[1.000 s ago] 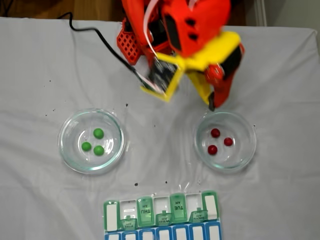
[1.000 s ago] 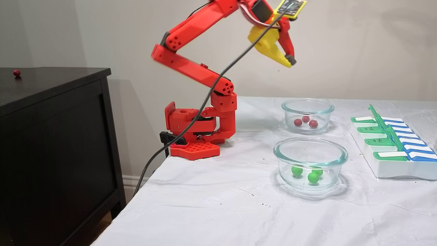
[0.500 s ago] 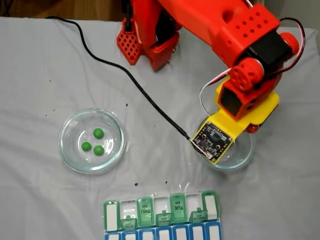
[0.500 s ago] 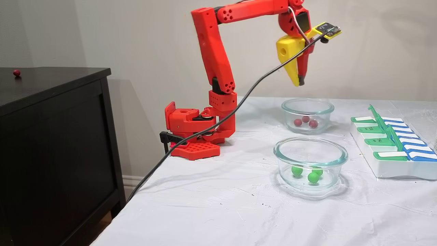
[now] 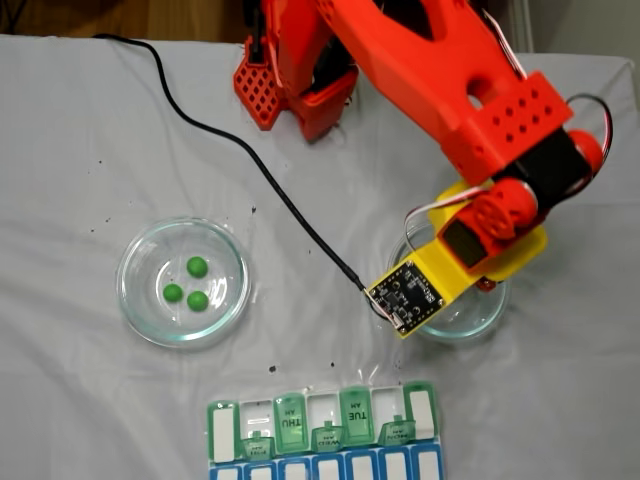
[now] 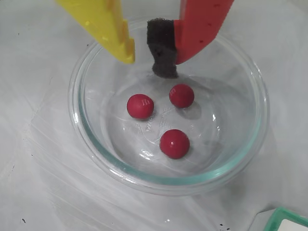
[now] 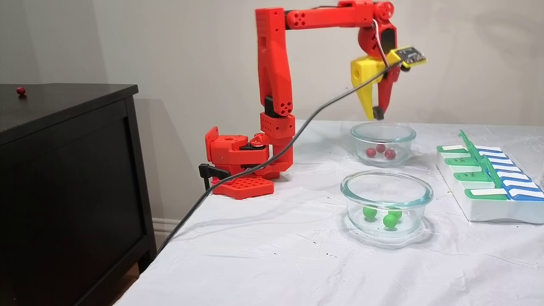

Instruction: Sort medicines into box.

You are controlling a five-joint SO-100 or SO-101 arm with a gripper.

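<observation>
Pincer hangs tip-down just above the rim of the glass dish that holds the three dark red pills, its yellow finger and red, foam-padded finger parted by a narrow gap with nothing between them. From the side, in a fixed view, the pincer is poised over that far dish, clear of the glass. The three green pills lie in the nearer dish, and the pill organizer sits well apart on the white-clothed worktop, several green lids standing up.

These pills look light, hard, glossy and round, so I judge they will roll and squirt away from a pinch that lands off-centre. The curved dish floor lets them slide together; two of them sit close under the fingers. The best hold seems to be straight across the widest part of one pill, the foam pad on one side, closing gently. The gap probably needs widening first to straddle a pill.
</observation>
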